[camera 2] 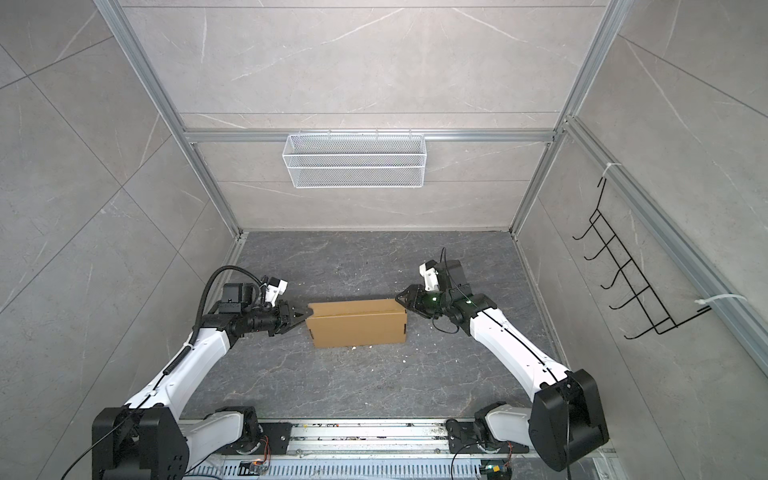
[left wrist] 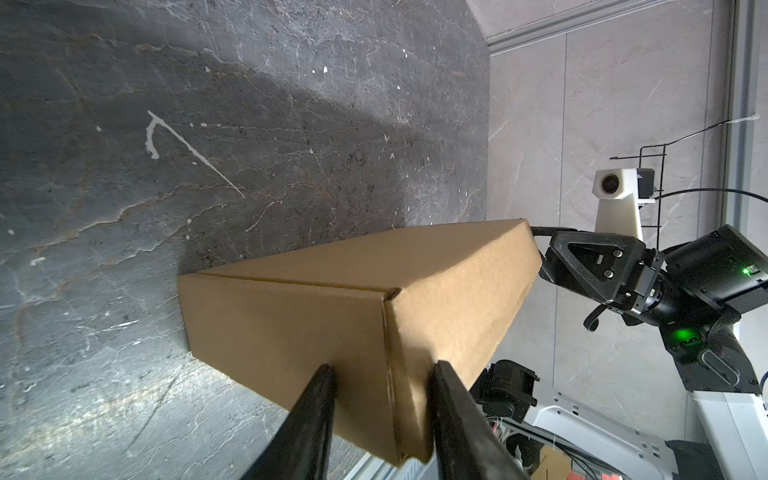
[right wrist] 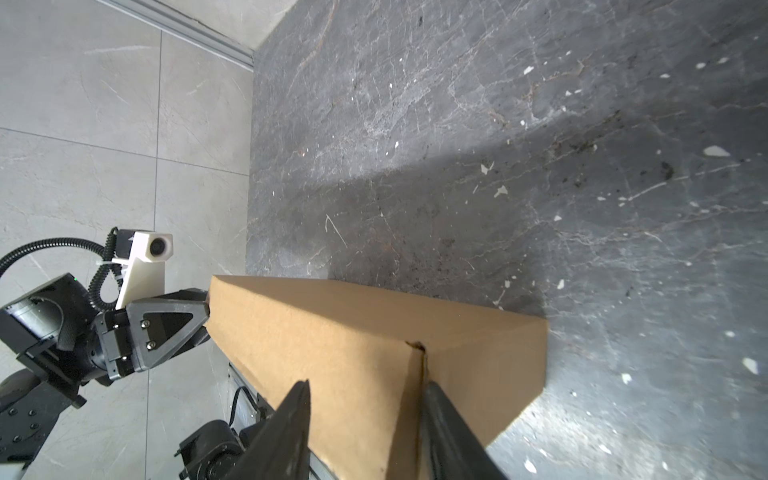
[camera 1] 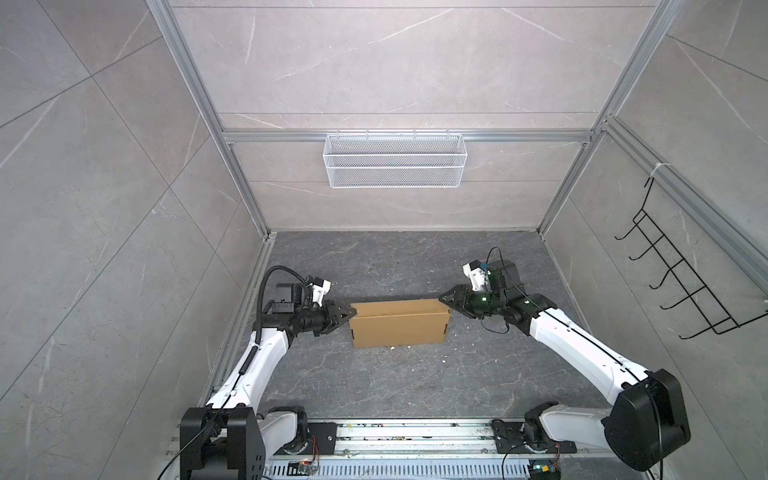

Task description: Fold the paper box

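Broadly, the dark marbled tabletop (camera 1: pixel 395 386) fills the lower middle of both top views, walled in by pale grey panels. On the right-hand wall, at mid-height of the frame, hangs a black wire hook rack (camera 1: pixel 681 282). A white mesh basket (camera 1: pixel 395 162) hangs on the back wall, upper centre. The paper box (camera 1: pixel 399 328) lies on the tabletop a little below frame centre, closed into a plain brown block with its long side running across the frame. The left gripper (camera 1: pixel 347 312) meets the box's left end at its upper corner, and the right gripper (camera 1: pixel 444 300) meets the upper right corner. In the left wrist view the two black fingers (left wrist: pixel 316 399) stand apart astride a corner edge of the box, at the bottom of the frame. The right wrist view shows that arm's fingers (right wrist: pixel 440 415) the same way. Whether either pair squeezes the cardboard or merely brackets it, I cannot tell. Small white flecks (camera 1: pixel 390 348) dot the tabletop by the box's lower edge.
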Robot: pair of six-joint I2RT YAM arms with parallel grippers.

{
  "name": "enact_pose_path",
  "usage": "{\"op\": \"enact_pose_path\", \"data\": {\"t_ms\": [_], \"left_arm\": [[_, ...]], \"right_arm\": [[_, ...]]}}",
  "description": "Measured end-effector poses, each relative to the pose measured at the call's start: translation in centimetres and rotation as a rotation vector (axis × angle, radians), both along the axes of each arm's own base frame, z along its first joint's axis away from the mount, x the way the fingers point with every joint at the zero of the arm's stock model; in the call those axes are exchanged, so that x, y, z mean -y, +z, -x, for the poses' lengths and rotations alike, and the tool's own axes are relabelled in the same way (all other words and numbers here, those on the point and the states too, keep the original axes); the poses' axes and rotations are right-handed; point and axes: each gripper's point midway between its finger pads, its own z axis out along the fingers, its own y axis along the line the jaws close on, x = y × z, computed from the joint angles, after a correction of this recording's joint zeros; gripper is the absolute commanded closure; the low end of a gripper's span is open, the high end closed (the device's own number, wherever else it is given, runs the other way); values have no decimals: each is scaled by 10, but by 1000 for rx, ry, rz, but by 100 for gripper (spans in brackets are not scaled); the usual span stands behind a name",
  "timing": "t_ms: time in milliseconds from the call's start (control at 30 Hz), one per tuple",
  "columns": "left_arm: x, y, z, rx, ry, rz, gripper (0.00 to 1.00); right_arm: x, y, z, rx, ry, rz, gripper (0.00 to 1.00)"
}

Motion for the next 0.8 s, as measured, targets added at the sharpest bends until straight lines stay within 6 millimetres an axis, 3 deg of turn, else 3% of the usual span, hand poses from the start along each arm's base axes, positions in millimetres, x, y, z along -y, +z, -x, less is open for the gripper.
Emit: {"op": "enact_pose_path", "data": {"t_ms": [233, 367, 600, 800], "left_arm": [[1, 0, 1, -1, -5, 1, 61], [2, -1, 2, -2, -10, 2, 61], [2, -1, 2, 1, -12, 2, 61], [2, -1, 2, 1, -12, 3, 61]], "right_arm": [[2, 1, 6, -4, 40, 16, 48], [19, -18, 17, -104, 15, 72, 48], [31, -18, 21, -129, 14, 89, 47], [29, -18, 24, -138, 31, 45, 48]]}}
